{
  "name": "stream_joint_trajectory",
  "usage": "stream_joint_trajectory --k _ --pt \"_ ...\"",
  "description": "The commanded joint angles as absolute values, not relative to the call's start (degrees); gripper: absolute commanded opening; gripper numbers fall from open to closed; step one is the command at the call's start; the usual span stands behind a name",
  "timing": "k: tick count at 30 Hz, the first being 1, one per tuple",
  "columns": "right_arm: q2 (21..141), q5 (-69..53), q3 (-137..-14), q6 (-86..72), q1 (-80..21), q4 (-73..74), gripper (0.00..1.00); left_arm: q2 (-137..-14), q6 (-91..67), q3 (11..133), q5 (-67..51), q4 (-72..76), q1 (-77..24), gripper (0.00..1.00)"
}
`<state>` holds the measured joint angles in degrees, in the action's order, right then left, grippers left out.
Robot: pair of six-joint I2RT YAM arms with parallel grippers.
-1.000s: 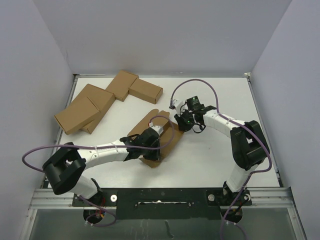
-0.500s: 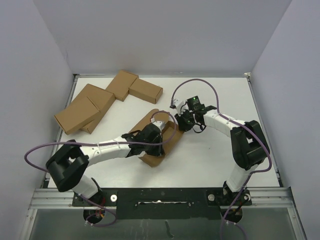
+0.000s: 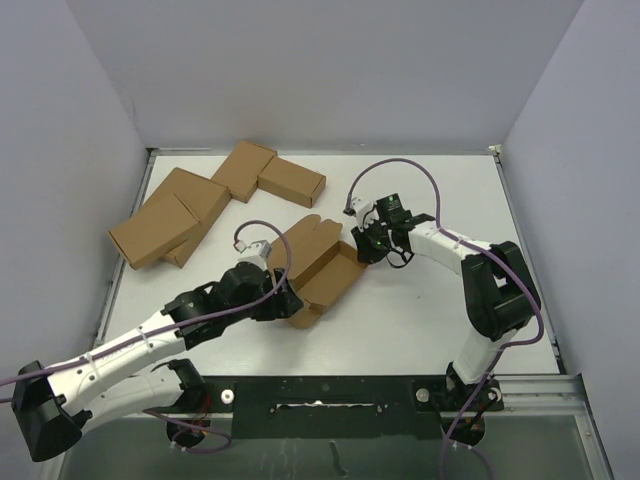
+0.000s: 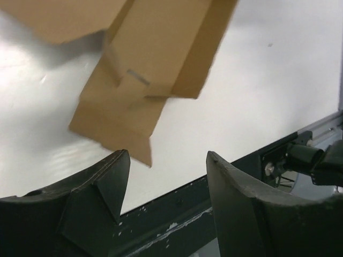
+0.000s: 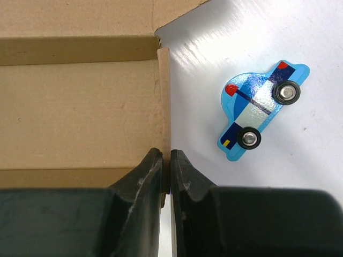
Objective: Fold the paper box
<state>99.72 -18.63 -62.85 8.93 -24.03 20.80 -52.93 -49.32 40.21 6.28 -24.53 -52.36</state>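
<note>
Okay, four brown cartons (image 3: 200,205) sit clustered at the far left of the counter (image 3: 440,190), one of them close to the paper box's far flap. The left arm (image 3: 150,335) reaches in from the near left. The left claw (image 3: 283,300) is spread wide with nothing between its fingers (image 4: 96,198), and it sits just beside the near end of the paper box (image 3: 318,262). In the left wrist view a pointed flap tip of the box is close to one finger; contact can't be told. The paper box lies mid-counter, partly folded, with side walls raised into an open trough. Its long axis runs near-left to far-right, and flaps stick out at the ends. The right claw (image 3: 362,248) is at the box's far-right end, pinched tight on the thin edge of an upright wall. Just right of that wall a blue car-shaped toy (image 5: 262,110) lies flat on the counter, apart from the box.
</note>
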Motion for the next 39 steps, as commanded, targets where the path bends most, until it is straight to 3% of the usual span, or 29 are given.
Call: stream_joint_trajectory --k 1,6,11,17,22,25,28,39 --pt "97.3 -17.6 -62.1 7.8 -23.8 19.5 0.00 -50.2 -62.9 39.2 12.4 -36.5 -52.0 0.58" --pt "97.3 -17.5 -62.1 7.7 -23.8 19.4 0.00 -50.9 -69.6 39.5 15.7 -42.9 -52.0 0.58" --pt "97.3 -17.6 -62.1 7.7 -23.7 19.4 0.00 -53.9 -71.6 36.0 14.2 -35.1 -52.0 0.56" --pt "97.4 -18.1 -62.0 7.8 -23.9 19.4 0.00 -59.1 -69.4 35.5 14.1 -26.5 -50.2 0.46" --pt "97.4 -18.2 -62.0 7.9 -23.9 19.5 0.00 -61.9 -66.0 36.6 11.5 -22.1 -47.7 0.30" --pt "97.6 -18.4 -62.0 7.9 -24.0 19.6 0.00 -62.7 -64.6 37.5 10.3 -21.8 -46.5 0.10" --pt "97.8 -18.5 -62.0 7.8 -24.2 19.6 0.00 -62.8 -63.1 38.1 9.7 -21.6 -45.5 0.00" --pt "97.5 -19.6 -61.4 4.8 -25.3 18.6 0.00 -69.3 -52.4 46.0 7.2 -22.8 -41.2 0.00"
